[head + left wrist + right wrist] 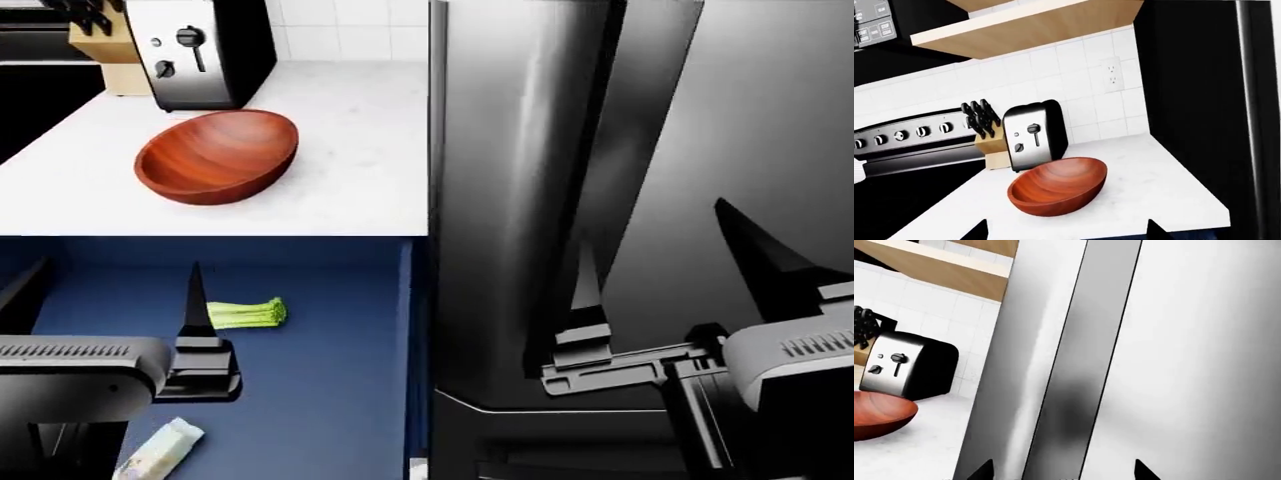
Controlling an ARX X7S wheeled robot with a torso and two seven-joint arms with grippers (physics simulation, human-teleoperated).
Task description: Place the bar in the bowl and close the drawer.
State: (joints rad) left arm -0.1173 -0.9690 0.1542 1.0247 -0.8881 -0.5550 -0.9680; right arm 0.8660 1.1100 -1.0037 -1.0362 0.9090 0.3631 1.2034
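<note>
The bowl (216,155) sits empty on the counter (360,190) by the toaster (200,50). The bar (160,448) lies in the open drawer (334,400) with a green stalk (247,314). Left gripper (100,300) and right gripper (667,270) both gape wide, holding nothing.

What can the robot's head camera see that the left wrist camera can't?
Only the head view shows the open blue drawer, with the bar and a green leafy stalk lying inside, plus both hands: left hand, right hand.

Only the left wrist view shows the wall outlet, the wooden shelf and the stove knobs.

Both show the wooden bowl, empty, the toaster, the knife block and the white counter.
</note>
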